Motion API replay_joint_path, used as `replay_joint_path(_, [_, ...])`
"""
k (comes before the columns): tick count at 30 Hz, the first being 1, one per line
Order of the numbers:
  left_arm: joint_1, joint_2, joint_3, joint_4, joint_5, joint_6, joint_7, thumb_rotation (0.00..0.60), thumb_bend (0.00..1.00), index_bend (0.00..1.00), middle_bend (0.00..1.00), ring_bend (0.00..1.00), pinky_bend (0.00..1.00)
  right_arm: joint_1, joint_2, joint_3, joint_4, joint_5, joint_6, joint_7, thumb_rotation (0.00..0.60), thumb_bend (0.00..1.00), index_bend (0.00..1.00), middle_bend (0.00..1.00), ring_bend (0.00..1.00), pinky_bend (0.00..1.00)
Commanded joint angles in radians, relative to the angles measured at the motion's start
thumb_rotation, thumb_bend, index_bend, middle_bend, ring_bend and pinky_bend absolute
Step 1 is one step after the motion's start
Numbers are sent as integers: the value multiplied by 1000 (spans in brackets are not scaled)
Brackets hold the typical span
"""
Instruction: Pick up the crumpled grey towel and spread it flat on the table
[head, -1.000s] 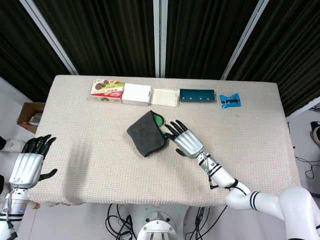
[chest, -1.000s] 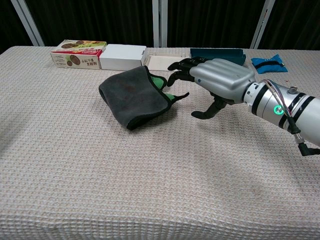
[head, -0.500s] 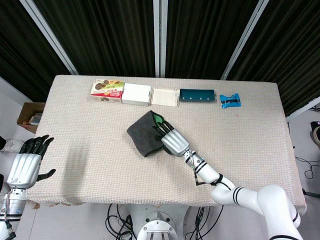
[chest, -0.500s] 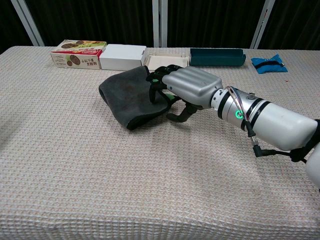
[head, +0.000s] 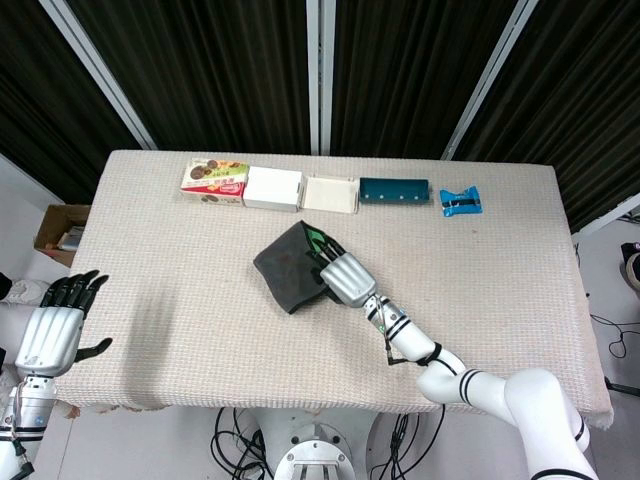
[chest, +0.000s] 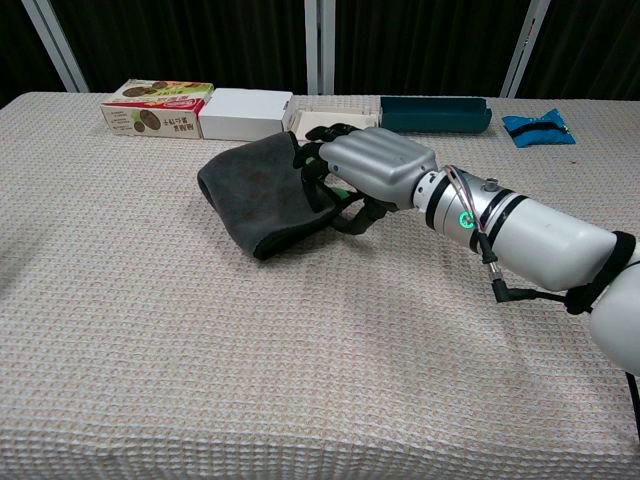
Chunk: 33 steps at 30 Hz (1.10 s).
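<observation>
Near the middle of the beige woven-cloth table (head: 180, 300), I see the crumpled grey towel with a green edge (head: 288, 265) lying folded in a lump, and my silver right hand (head: 340, 273) sits on its right-hand end; from the chest camera the dark fingers (chest: 318, 170) are curled down over the towel's (chest: 260, 195) green-trimmed edge with the thumb underneath against the cloth, so I read the right hand (chest: 365, 170) as grasping the towel (which is resting on the table, not lifted); my left hand (head: 55, 325) hangs off the table's left edge, well apart from the towel, fingers spread and holding nothing; along the far edge stand a printed snack box (head: 214, 180), a plain white box (head: 273, 188), a shallow cream tray (head: 330, 194), a dark teal tray (head: 394, 191) and a small blue packet (head: 461, 202)
</observation>
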<state>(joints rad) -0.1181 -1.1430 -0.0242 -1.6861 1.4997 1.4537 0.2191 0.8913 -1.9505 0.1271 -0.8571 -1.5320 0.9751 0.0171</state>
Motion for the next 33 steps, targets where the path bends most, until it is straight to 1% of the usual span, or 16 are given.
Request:
replay_joint_path(1, [-2,0,2,0,2,-4,-1,600,14,141,112,114,145,2,-5,5,9,0,11,14,600,353,605,204,0,0])
replay_joint_path(5, [-5,-2,2,1,3,-9,-5,600,15,141,111,115,145,4,-6,7,14,-7,33,22,600,366,667,238,0,0])
replay_joint_path(8, [-13,-11,3,1,8,-21,-17,600,15,141,112,115,145,10,-9,21,15,-11,60,31,600,387,703,257,0,0])
replay_joint_path(11, [-35,-31,-4,-2,17,-44,-54,600,15,142,112,116,146,29,-6,57,6,-7,89,46,600,418,732,270,0,0])
replay_joint_path(13, [-59,-53,-14,-4,26,-66,-83,600,15,152,112,125,148,48,4,92,-11,3,102,40,600,439,737,271,0,0])
replay_joint_path(15, [-83,-75,-24,-7,29,-89,-108,600,15,175,116,159,156,64,18,122,-32,17,102,20,600,452,738,269,0,0])
replay_joint_path(17, [-115,-111,-45,-14,31,-113,-145,600,14,208,140,194,180,84,37,163,-65,41,99,-19,600,456,739,266,0,0])
replay_joint_path(18, [-136,-138,-60,-14,25,-131,-162,600,14,230,158,212,197,97,50,189,-88,58,93,-52,600,456,739,265,0,0])
replay_joint_path(20, [-169,-176,-81,-11,9,-163,-185,600,14,271,194,249,237,115,70,223,-124,85,82,-114,600,459,740,263,0,0])
replay_joint_path(23, [-226,-231,-121,-12,-48,-236,-228,600,14,314,242,291,280,144,102,277,-186,146,51,-256,600,464,740,256,0,0])
replay_joint_path(26, [-281,-280,-167,-17,-134,-316,-274,600,13,347,298,336,325,172,129,328,-249,220,36,-431,600,463,740,251,0,0])
replay_joint_path(29, [-321,-304,-193,-25,-206,-383,-298,600,13,367,336,352,344,194,140,364,-290,282,36,-553,600,464,740,249,0,0])
replay_joint_path(31, [-349,-321,-210,-30,-251,-428,-317,600,12,369,342,352,344,214,143,390,-316,329,43,-633,600,463,741,247,0,0])
replay_joint_path(33, [-370,-338,-223,-22,-284,-451,-322,600,11,369,343,352,345,232,147,411,-341,368,59,-705,600,463,744,247,0,0])
